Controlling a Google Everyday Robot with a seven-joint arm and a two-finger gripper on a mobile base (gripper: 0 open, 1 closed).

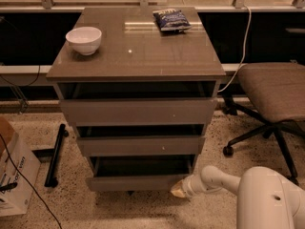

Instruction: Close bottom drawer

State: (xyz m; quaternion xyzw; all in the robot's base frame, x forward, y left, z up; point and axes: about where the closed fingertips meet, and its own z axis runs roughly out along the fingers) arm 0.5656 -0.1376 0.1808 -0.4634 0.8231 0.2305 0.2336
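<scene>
The bottom drawer (136, 182) is the lowest and narrowest of the grey-brown cabinet's three. It has a plain flat front and stands out only a little, with a thin dark strip of its inside showing above the front. My gripper (178, 191) is at the end of the white arm at the lower right. Its pale tip touches the right end of the bottom drawer's front.
A white bowl (84, 39) and a blue snack bag (171, 19) lie on the cabinet top (138, 51). An office chair (274, 94) stands to the right. A cardboard box (13, 171) and a black bar (55, 154) lie on the floor at left.
</scene>
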